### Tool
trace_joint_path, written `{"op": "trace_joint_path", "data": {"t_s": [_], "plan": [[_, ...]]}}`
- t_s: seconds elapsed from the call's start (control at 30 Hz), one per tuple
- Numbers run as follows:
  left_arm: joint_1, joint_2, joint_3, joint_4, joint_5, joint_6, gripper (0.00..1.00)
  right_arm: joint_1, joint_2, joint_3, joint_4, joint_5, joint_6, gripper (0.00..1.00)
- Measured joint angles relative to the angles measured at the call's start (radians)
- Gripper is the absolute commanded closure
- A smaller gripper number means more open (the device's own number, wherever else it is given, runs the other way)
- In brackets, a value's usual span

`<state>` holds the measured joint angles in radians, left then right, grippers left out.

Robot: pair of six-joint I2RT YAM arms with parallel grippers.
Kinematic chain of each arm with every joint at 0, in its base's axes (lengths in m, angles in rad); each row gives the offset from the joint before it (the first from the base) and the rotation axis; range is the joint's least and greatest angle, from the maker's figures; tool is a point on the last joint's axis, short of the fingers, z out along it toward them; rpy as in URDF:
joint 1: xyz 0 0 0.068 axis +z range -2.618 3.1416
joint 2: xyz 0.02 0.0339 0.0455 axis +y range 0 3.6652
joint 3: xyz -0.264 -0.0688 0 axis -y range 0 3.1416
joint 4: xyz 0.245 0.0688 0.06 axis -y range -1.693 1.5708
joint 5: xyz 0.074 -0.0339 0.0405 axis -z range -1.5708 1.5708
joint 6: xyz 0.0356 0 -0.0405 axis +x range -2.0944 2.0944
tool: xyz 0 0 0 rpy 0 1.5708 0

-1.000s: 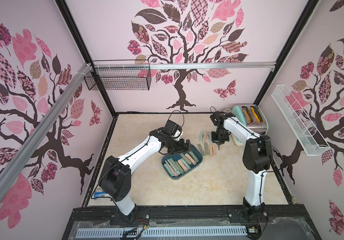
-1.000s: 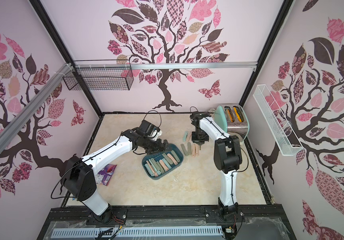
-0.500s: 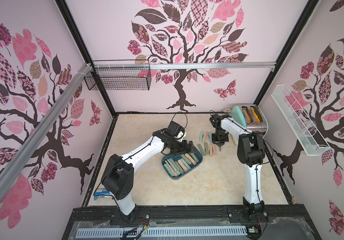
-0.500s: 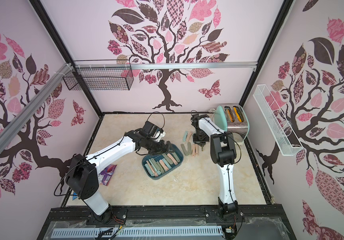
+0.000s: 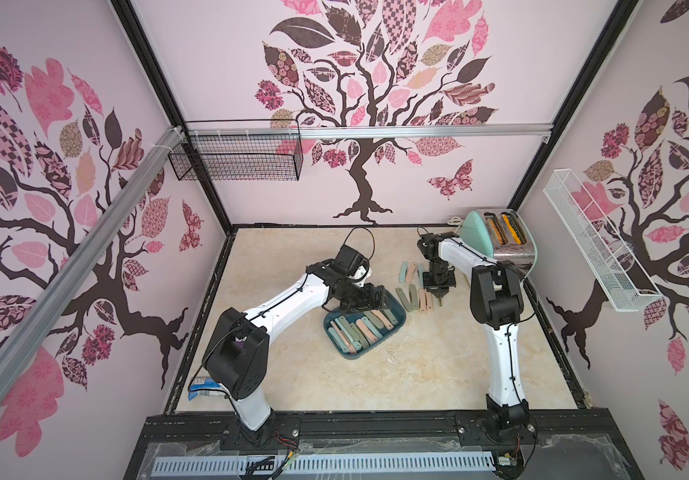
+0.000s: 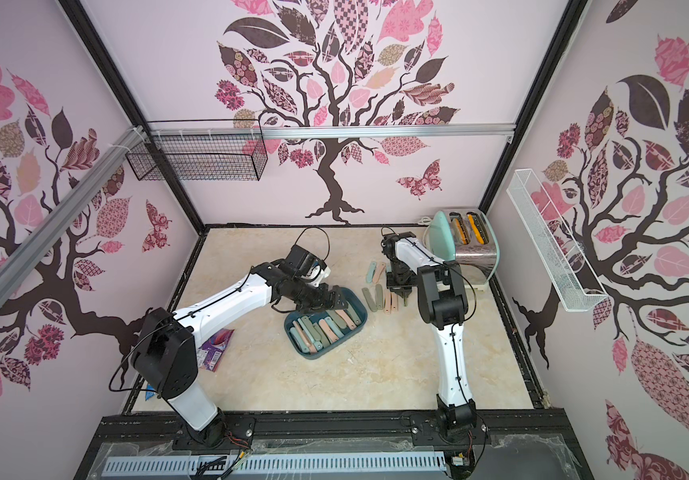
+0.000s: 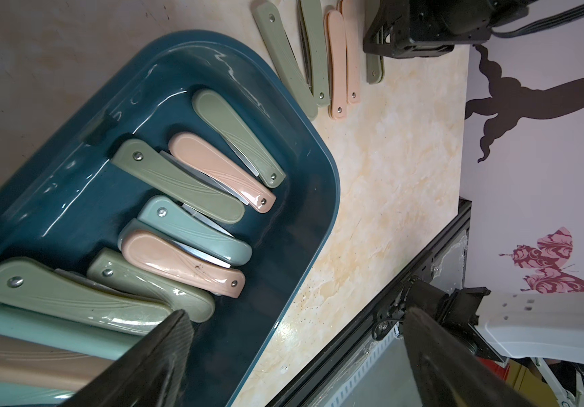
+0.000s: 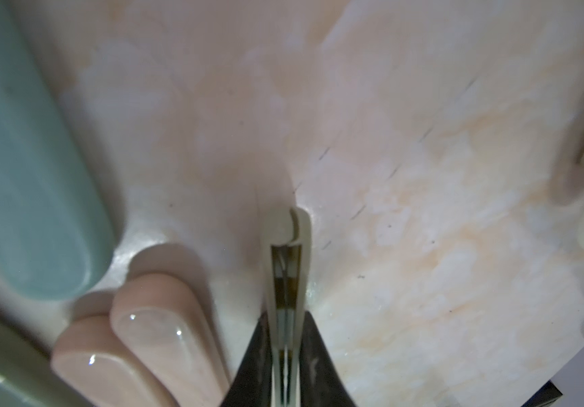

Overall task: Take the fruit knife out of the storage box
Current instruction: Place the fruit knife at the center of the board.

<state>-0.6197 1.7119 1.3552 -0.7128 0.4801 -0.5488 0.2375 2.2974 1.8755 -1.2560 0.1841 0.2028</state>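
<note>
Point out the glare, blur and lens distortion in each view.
Left wrist view: sharp, white glare streaks across the glossy storage box. Right wrist view: soft throughout, the teal handle out of focus, only the edge-up fruit knife fairly crisp. Both top views: wide-angle lens splaying the black frame posts.

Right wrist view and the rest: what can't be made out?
- Right wrist view: the green fruit knife in the right gripper, rear end hidden by the fingers, cut by the frame edge.
- Both top views: the storage box, far end hidden by the left gripper.
- Left wrist view: the pink knife, cut by the frame edge.
</note>
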Motion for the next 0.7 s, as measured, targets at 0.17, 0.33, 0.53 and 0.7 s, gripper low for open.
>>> {"op": "trace_joint_path", "data": {"t_s": [0.17, 0.33, 0.53, 0.7], "plan": [[0.003, -0.004, -0.018, -0.001, 0.0, 0.001, 0.02, 0.0, 0.0, 0.003, -0.005, -0.011, -0.003, 0.68], [0.004, -0.013, -0.037, -0.006, 0.0, 0.003, 0.02, 0.001, -0.003, 0.032, -0.023, -0.028, -0.002, 0.68], [0.004, -0.036, -0.043, -0.016, -0.002, 0.005, 0.02, 0.018, -0.051, 0.102, -0.058, -0.035, -0.002, 0.68], [0.01, -0.078, -0.06, -0.025, -0.008, 0.015, 0.02, 0.085, -0.092, 0.193, -0.087, -0.039, -0.006, 0.68]]}}
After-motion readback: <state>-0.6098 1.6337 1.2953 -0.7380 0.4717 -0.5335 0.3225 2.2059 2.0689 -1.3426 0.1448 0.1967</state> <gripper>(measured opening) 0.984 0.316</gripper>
